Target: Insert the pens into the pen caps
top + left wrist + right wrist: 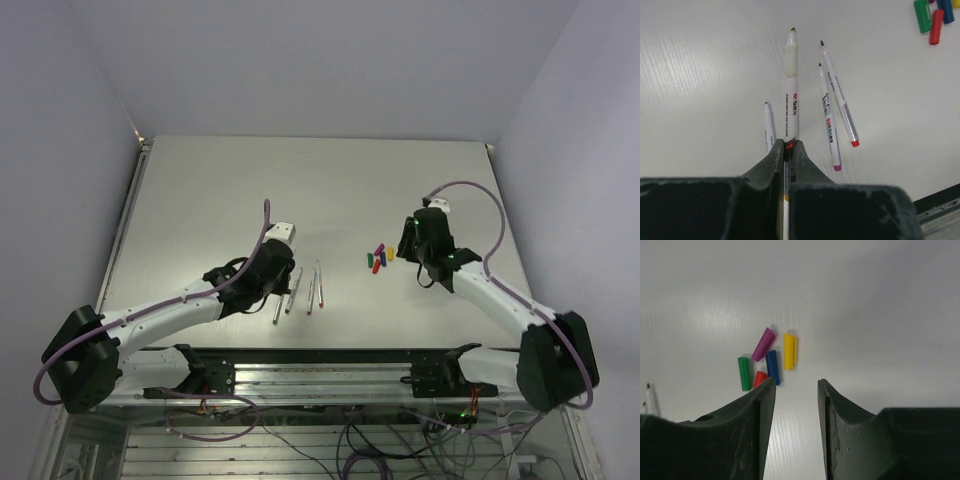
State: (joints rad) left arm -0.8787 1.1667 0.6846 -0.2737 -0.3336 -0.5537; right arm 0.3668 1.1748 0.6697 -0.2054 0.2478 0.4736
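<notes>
Black left claw clamps 1 pen; 4 pens alongside.

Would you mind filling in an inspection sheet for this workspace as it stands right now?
Surface: pale table; the bare parts look clean.
Job's things: five pens seen. One pen is gripped, and four loose pens lie beside it. Five caps (yellow, purple, blue, green, red) are clustered together, none fitted.
Clutter: nothing seen.
Grippers: left gripper shut on the pen; right gripper open and empty, near the caps.
Cables: a purple cable runs along each arm; loose wires hang below the table's near edge.
Surroundings: plain walls.
</notes>
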